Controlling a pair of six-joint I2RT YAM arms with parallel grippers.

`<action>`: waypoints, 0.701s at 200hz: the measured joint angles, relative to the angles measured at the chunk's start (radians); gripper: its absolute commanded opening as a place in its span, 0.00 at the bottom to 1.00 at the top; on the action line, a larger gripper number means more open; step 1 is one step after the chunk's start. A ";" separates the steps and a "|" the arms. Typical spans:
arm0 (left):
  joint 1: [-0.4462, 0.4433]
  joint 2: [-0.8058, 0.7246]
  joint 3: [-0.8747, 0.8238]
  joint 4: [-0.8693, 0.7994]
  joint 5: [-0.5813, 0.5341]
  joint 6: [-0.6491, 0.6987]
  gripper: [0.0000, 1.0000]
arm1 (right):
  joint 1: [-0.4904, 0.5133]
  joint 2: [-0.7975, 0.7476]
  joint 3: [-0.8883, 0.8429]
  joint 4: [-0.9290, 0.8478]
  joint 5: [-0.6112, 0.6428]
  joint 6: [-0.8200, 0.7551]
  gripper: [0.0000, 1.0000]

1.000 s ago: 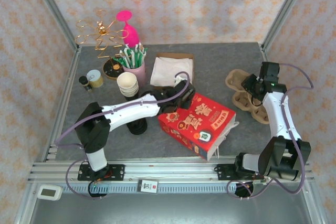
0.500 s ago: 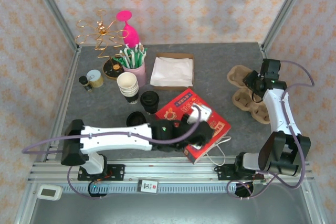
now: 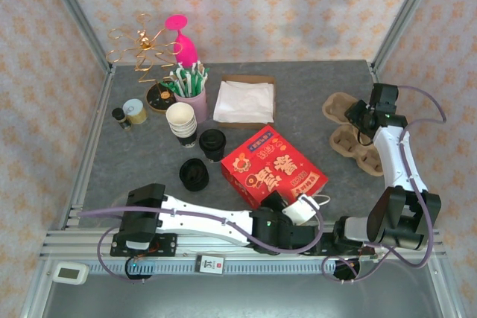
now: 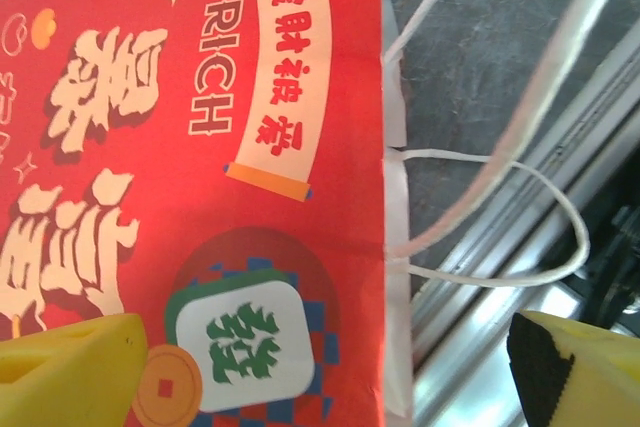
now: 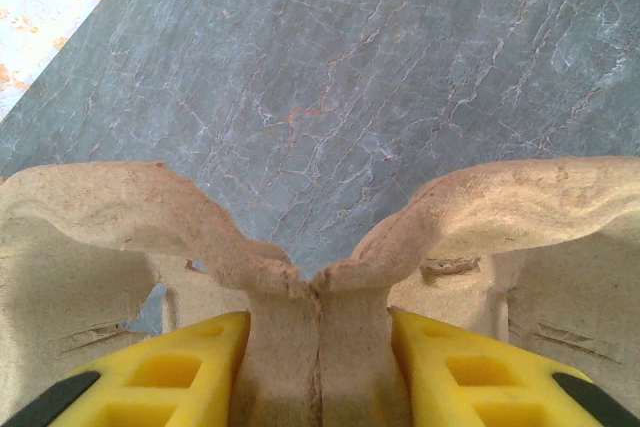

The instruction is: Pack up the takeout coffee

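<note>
The red paper bag [image 3: 274, 166] lies flat in the middle of the table, its printed face [image 4: 200, 147] up and its white cord handles [image 4: 520, 207] trailing toward the near rail. My left gripper [image 3: 289, 206] hovers low at the bag's near edge. Its yellow fingers [image 4: 70, 372] stand wide apart and it [image 4: 330, 387] is open with nothing held. The brown pulp cup carrier [image 3: 346, 135] rests at the right. My right gripper [image 3: 361, 118] is shut on the carrier's central ridge [image 5: 318, 337], one yellow finger [image 5: 170, 377] on each side.
A stack of paper cups [image 3: 181, 119] and two black lids [image 3: 212, 139] [image 3: 194, 174] sit left of the bag. Behind them stand a pink cup of straws [image 3: 191, 88], a napkin box [image 3: 244, 100] and a gold wire stand [image 3: 145, 50]. The metal rail [image 3: 238, 243] runs along the near edge.
My left arm has swung from over the bag down to the near edge, and the bag has shifted and turned slightly. The right gripper has stayed on the carrier.
</note>
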 measured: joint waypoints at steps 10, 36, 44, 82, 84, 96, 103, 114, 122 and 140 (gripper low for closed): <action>0.004 0.022 0.005 -0.001 -0.018 0.010 0.94 | 0.000 0.000 0.000 0.000 0.000 0.000 0.38; 0.018 0.111 0.019 0.000 -0.056 0.026 0.85 | 0.000 0.000 0.000 0.000 0.000 0.000 0.37; 0.024 0.133 0.019 -0.002 -0.067 0.027 0.77 | 0.000 0.000 0.000 0.000 0.000 0.000 0.37; 0.067 0.154 0.023 0.003 -0.101 0.036 0.44 | 0.000 0.000 0.000 0.000 0.000 0.000 0.37; 0.068 0.153 0.023 0.003 -0.103 0.040 0.41 | 0.000 0.000 0.000 0.000 0.000 0.000 0.37; 0.079 0.146 0.036 0.010 -0.113 0.042 0.33 | 0.000 -0.002 0.000 0.000 0.000 0.000 0.37; 0.085 0.145 0.051 0.010 -0.116 0.045 0.29 | 0.000 -0.003 0.000 0.000 0.000 0.000 0.37; 0.093 0.145 0.080 0.009 -0.121 0.045 0.23 | 0.000 -0.007 0.000 -0.002 0.000 0.000 0.37; 0.100 0.145 0.103 0.008 -0.122 0.039 0.19 | 0.000 -0.012 0.000 -0.003 0.000 0.000 0.37; 0.113 0.134 0.137 0.005 -0.125 0.032 0.09 | 0.000 -0.028 0.001 -0.011 0.000 -0.001 0.37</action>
